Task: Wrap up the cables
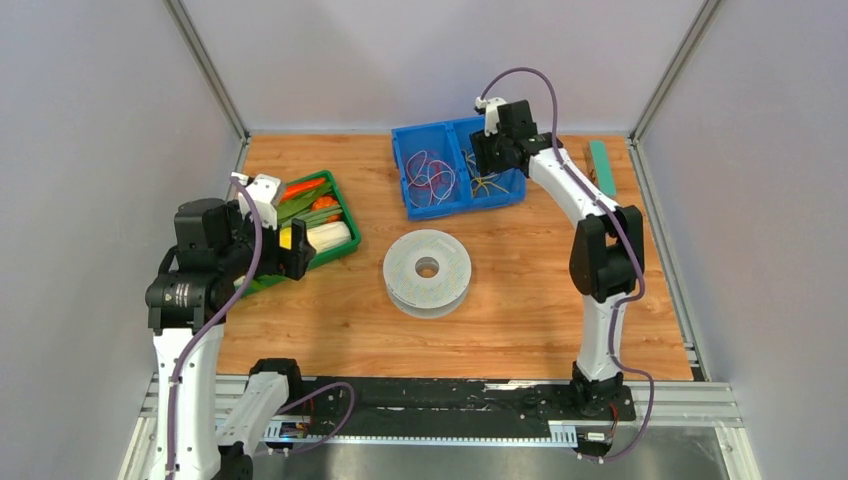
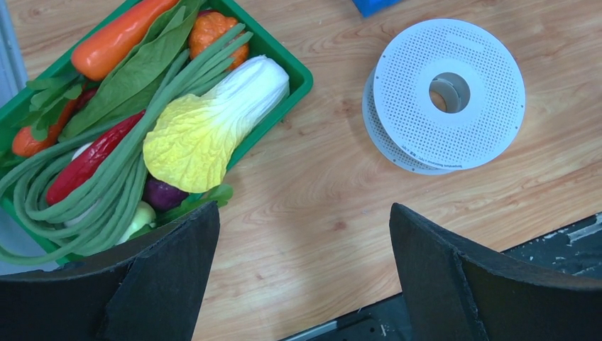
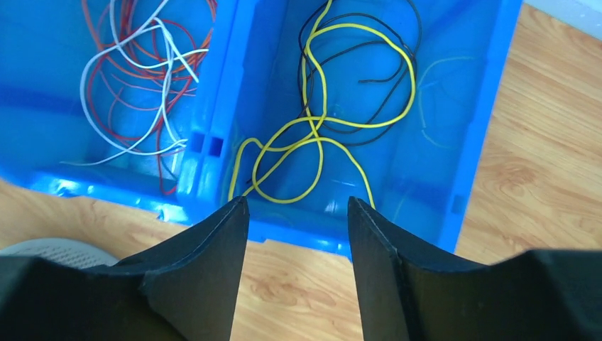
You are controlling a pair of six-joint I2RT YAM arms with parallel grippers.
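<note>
**Top external.** Blue bin [image 1: 460,208] sits at upper centre of the table [image 1: 520,290]. Right gripper [image 1: 493,158] hangs over its right-hand compartment, where the yellow cables [image 1: 487,185] lie. White perforated spool [image 1: 427,272] lies flat at frame centre, close in front of the bin. Left gripper [image 1: 295,252] is at left, over the near edge of the green tray [image 1: 347,212] of vegetables.

**Left wrist.** Jaws wide apart, nothing between them. Bare wood below, tray upper left, spool upper right.

**Right wrist.** Jaws apart and empty, tips framing the lower loops of the yellow cables on the bin floor. A black wire [image 3: 383,78] threads through the same loops. The red and white tangle [image 3: 142,78] is in the left compartment, beyond the divider. Cannot tell whether the tips are above or below the rim.

**Risks.**
- Closing here probably pinches black along with yellow, since the two cross mid-frame, and both would lift together.
- The wire is thin and lies flat on the plastic, so the pads may shut above it and come up empty.
- The near wall lies just under the fingertips, so a straight descent could strike it.
- Loose loops may snag the rim on the way out.
</note>
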